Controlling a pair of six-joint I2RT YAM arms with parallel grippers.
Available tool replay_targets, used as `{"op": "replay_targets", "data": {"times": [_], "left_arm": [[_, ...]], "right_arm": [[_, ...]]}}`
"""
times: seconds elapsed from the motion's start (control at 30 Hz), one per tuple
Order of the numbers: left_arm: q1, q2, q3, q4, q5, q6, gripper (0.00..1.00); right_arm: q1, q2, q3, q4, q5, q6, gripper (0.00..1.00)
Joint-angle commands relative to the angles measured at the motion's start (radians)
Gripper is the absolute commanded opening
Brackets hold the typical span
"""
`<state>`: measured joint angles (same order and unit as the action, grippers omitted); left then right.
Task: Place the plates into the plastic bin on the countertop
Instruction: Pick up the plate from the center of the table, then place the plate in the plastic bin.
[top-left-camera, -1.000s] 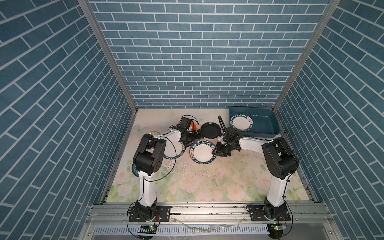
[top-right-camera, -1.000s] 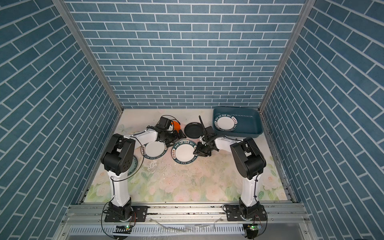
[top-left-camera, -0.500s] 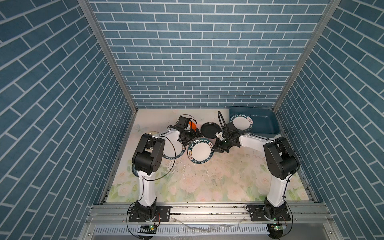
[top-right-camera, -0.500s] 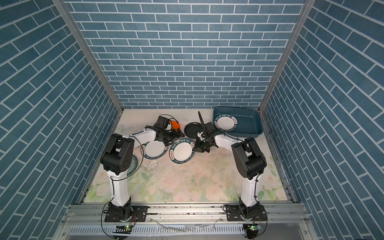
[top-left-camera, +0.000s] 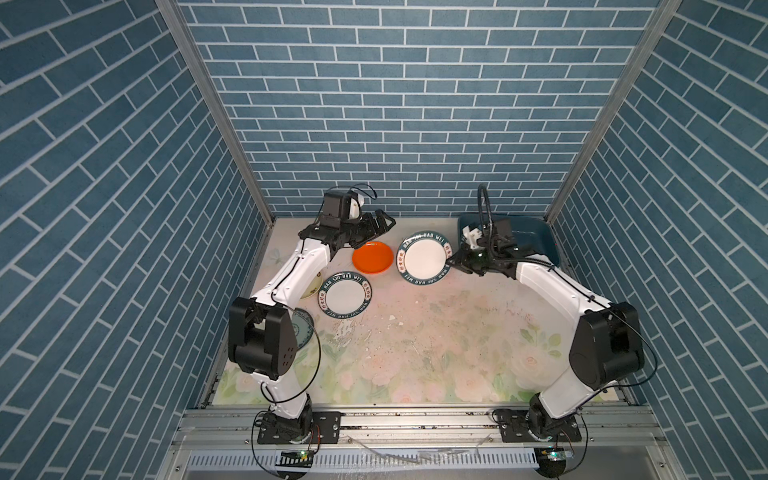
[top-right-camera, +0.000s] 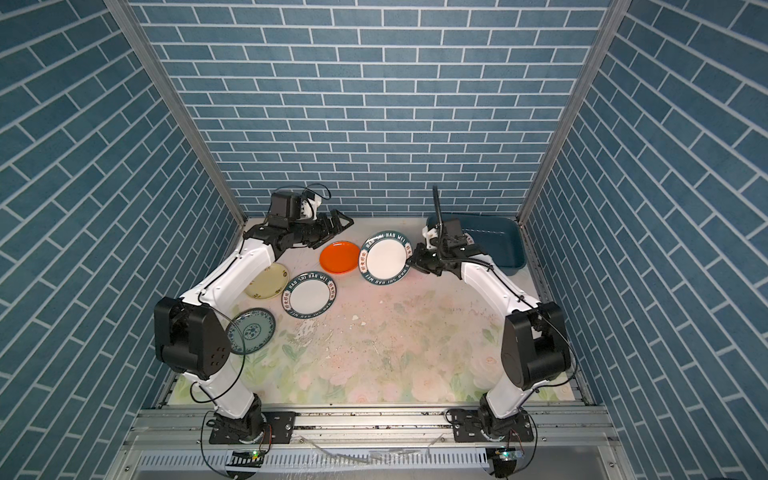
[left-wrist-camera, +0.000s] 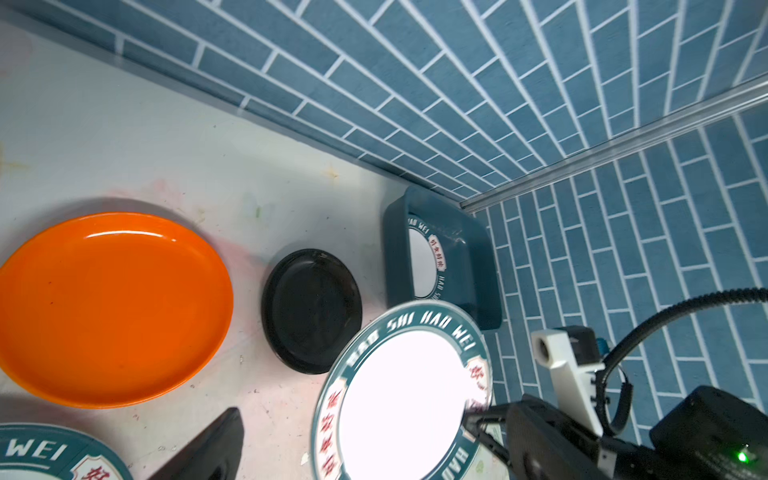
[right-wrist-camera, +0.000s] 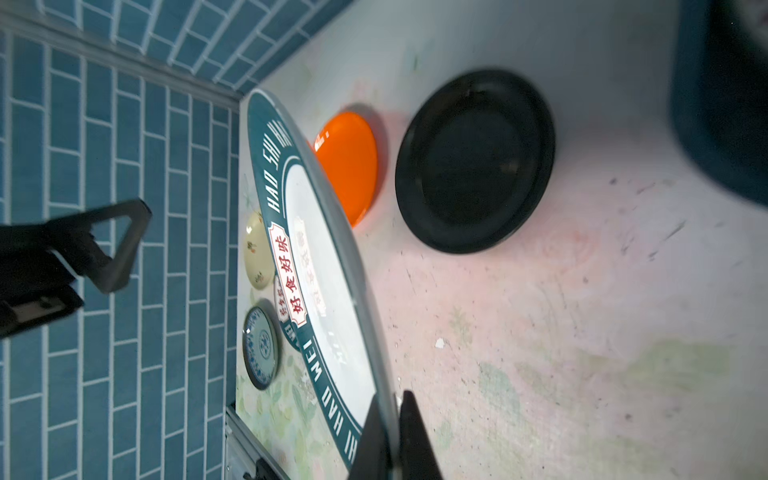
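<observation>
Right gripper (top-left-camera: 454, 263) clamps lettered plate (top-left-camera: 424, 261) by rim, tilted up off counter (top-left-camera: 436, 332) near bin (top-left-camera: 540, 245). Left gripper (top-left-camera: 383, 222) wide open, empty, near back edge.

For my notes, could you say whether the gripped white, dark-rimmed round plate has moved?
Yes: the white plate has lifted and shifted toward the dark teal plastic bin.

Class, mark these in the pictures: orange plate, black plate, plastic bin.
orange plate (top-left-camera: 372, 257): in a top view, middle of its well.
black plate (right-wrist-camera: 473, 162): right wrist view, middle of its well.
plastic bin (left-wrist-camera: 395, 253): left wrist view, outer side wall.
</observation>
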<state>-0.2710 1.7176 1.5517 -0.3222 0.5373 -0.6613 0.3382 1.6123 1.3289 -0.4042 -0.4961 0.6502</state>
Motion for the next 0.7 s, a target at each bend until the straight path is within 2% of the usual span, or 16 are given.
{"op": "replay_targets", "data": {"times": [0.0, 0.13, 0.27, 0.5, 0.67], "left_arm": [[-0.002, 0.004, 0.0, -0.004, 0.034, 0.007, 1.0], [-0.014, -0.007, -0.007, 0.053, 0.053, -0.02, 1.0], [-0.045, -0.009, -0.004, 0.064, 0.039, -0.008, 1.0], [-0.076, 0.0, 0.002, 0.08, 0.009, -0.005, 1.0], [-0.074, 0.015, 0.033, 0.073, -0.021, -0.003, 1.0]], "right_arm": [[-0.083, -0.046, 0.049, -0.067, 0.041, 0.014, 0.0], [-0.211, -0.02, 0.097, -0.156, 0.098, -0.01, 0.0], [-0.314, 0.055, 0.127, -0.167, 0.073, -0.031, 0.0], [-0.415, 0.198, 0.15, -0.104, 0.034, -0.01, 0.0], [-0.441, 0.298, 0.209, -0.103, 0.052, -0.018, 0.0]]}}
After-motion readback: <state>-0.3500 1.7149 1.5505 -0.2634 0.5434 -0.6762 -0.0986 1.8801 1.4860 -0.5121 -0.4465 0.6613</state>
